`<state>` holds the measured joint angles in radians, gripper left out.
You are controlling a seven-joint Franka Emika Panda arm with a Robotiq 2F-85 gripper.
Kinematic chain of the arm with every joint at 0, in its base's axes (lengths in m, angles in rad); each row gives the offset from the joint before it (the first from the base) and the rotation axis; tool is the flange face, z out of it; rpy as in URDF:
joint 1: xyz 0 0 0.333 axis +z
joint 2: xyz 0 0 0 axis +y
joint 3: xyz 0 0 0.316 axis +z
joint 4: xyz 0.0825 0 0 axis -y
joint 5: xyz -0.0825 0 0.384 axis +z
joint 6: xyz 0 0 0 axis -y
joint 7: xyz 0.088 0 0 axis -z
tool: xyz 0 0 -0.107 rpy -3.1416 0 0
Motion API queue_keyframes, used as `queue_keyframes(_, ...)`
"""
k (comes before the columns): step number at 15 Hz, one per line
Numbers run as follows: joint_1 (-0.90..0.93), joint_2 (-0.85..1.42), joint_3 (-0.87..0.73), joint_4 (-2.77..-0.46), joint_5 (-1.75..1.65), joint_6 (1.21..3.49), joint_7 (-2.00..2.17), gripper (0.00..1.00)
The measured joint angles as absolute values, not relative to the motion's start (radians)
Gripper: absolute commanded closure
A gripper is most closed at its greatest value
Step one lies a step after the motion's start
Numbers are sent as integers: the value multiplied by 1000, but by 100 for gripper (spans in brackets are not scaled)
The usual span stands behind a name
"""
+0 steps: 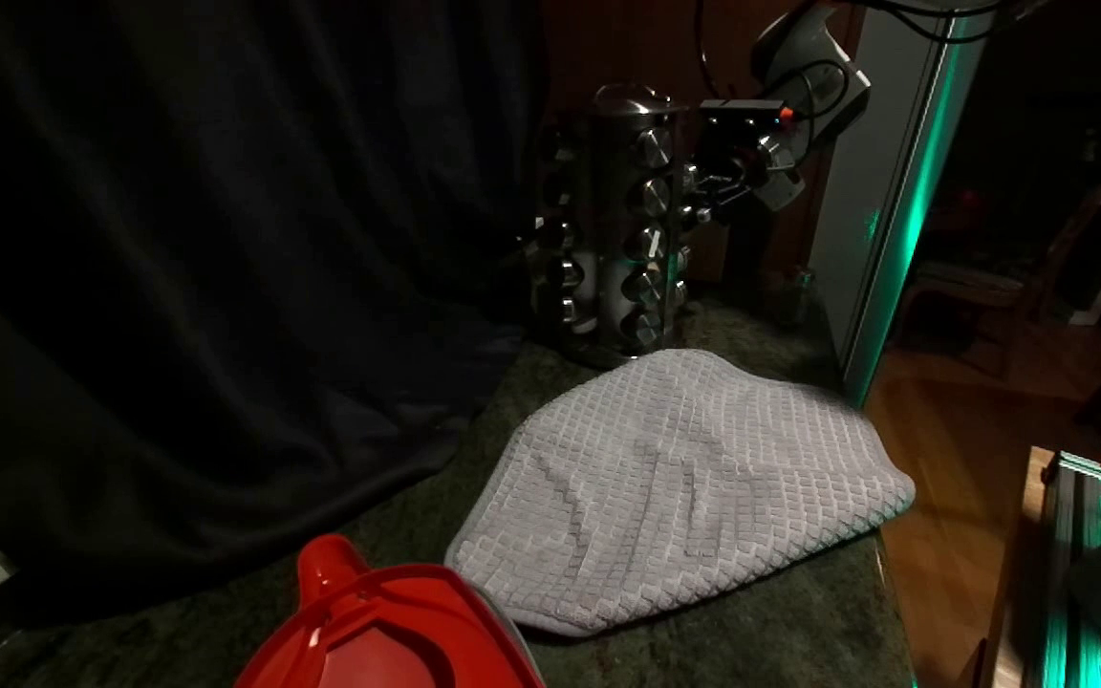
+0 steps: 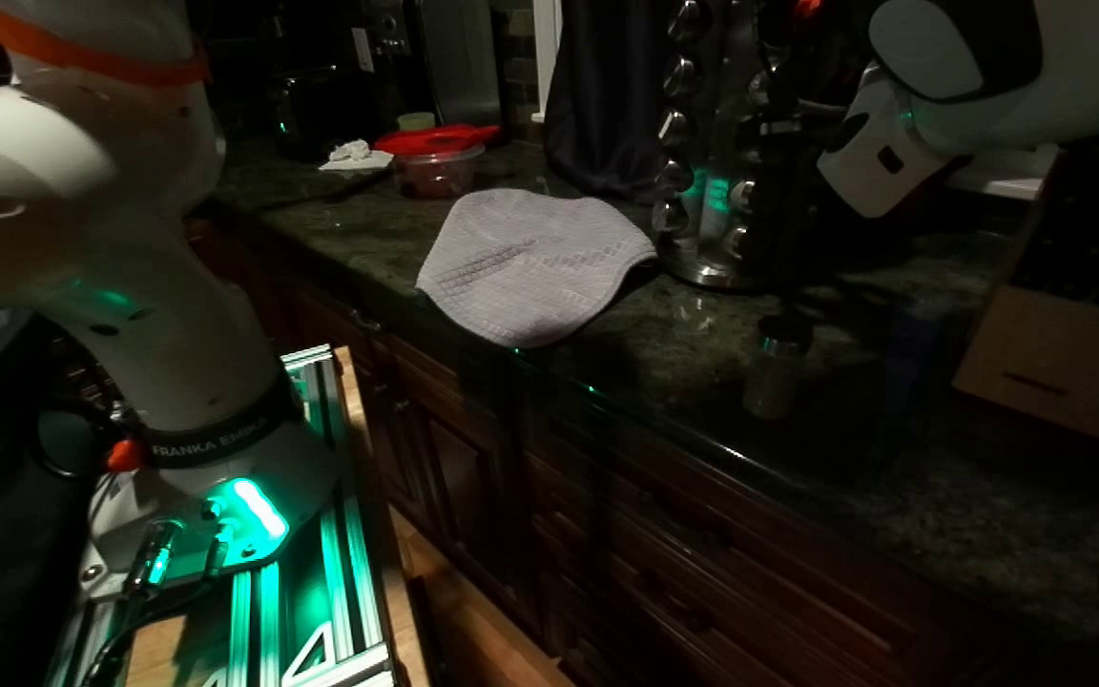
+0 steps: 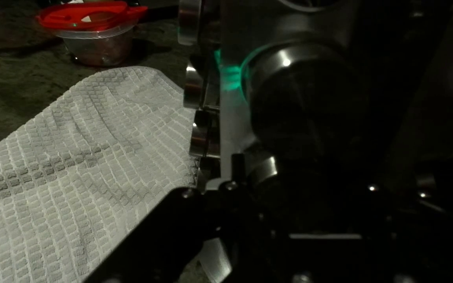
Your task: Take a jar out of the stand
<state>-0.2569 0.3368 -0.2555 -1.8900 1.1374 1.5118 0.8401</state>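
gripper [image 3: 301, 171]: is pinching a jar [image 3: 267, 169] by its silver cap, as far as this darkness is allowing a judgement; one finger [image 3: 237, 169] is lying against the cap's edge, while its partner is hiding in shadow

place of the jar: is sitting in the stand [image 1: 614, 191], part-way up the side that is facing the gripper, not yet out

jar from gripper: is lying directly ahead, between the fingers

long axis: is apparently running inward from the cap, pointing roughly at the stand's core; the glass body is hiding behind the cap

pull line: is deciding the coming move, I judge: a straight draw back along that axis, as a tilted tug is risking a jam or a rocking stand

stand: is standing upright on the bench [image 2: 693, 353], just beside the grey cloth [image 1: 675, 487], holding tiers of jars with their caps facing outward; their contents are not showing clearly

red-lidded tub [image 2: 437, 172]: is resting on the bench on the cloth's far side from the stand, lid on; something reddish is showing through its clear wall, possibly the lid's tint

capped container [image 2: 776, 382]: is standing upright on the bench near the stand, its filling too dim to name

wooden block [image 2: 1050, 363]: is standing further along the bench, its top fading into black and hiding whatever it is holding
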Motion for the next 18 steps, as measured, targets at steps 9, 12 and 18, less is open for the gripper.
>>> queue_keyframes(9,-255,341,-255,-1869,1113,1513,840,75)
queue_keyframes(12,-252,347,-255,-1852,1096,1513,840,75)
queue_keyframes(18,-253,355,-256,-1831,1083,1513,843,75)
